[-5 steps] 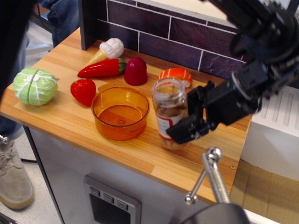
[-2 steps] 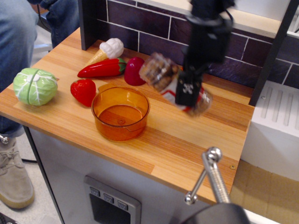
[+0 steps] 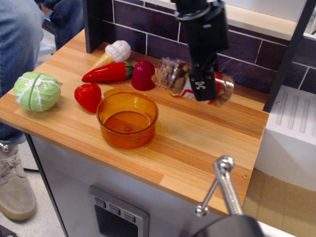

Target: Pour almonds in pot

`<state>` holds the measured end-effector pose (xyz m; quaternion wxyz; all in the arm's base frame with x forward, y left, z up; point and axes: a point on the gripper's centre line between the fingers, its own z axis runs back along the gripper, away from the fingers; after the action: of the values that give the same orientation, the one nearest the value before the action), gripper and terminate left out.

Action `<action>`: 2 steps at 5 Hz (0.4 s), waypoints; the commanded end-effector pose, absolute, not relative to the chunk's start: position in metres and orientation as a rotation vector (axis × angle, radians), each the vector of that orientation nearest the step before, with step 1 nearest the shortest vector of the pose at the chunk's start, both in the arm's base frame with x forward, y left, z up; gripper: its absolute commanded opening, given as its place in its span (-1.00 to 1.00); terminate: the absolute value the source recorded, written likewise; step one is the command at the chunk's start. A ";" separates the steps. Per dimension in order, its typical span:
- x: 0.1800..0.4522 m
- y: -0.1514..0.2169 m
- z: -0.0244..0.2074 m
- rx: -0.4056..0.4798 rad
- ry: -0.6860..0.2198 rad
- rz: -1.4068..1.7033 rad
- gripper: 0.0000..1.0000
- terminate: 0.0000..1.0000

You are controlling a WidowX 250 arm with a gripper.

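One gripper (image 3: 201, 85): clamped across the middle of the jar (image 3: 195, 84), closed as far as the jar's width allows; fingertips partly lost against the dark arm, so exact contact hard to judge.
Jar: lifted clear of the counter (image 3: 197, 143), lying nearly on its side, long axis close to level, running left to right in view.
Mouth: pointing left, toward the red pepper end of the counter; base pointing right toward the wall corner.
Almonds (image 3: 170, 75): bunched up against the mouth end, none seen falling.
Pot (image 3: 127, 119): on the counter, below and to the left of the jar's mouth, apart from it; looks empty.
Step in hand: bringing the mouth over the pot before tipping further.
Doing it well: shift left and forward until the mouth sits above the pot's middle, then lower the mouth end slowly; tipping here would probably spill nuts onto the wood beside the rim.
Nearby: strawberry (image 3: 89, 97), cabbage (image 3: 36, 91), pepper (image 3: 108, 72) to the left of the pot, well apart from the jar.
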<state>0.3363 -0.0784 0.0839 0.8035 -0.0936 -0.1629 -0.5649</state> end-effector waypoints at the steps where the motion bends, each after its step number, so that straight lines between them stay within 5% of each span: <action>1: 0.324 -0.076 0.096 -0.086 -0.680 -1.102 -1.00 -1.00; 2: 0.331 -0.069 0.089 -0.065 -0.756 -1.011 -1.00 -1.00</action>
<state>0.3325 -0.0691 0.0840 0.8178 -0.0419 -0.3452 -0.4586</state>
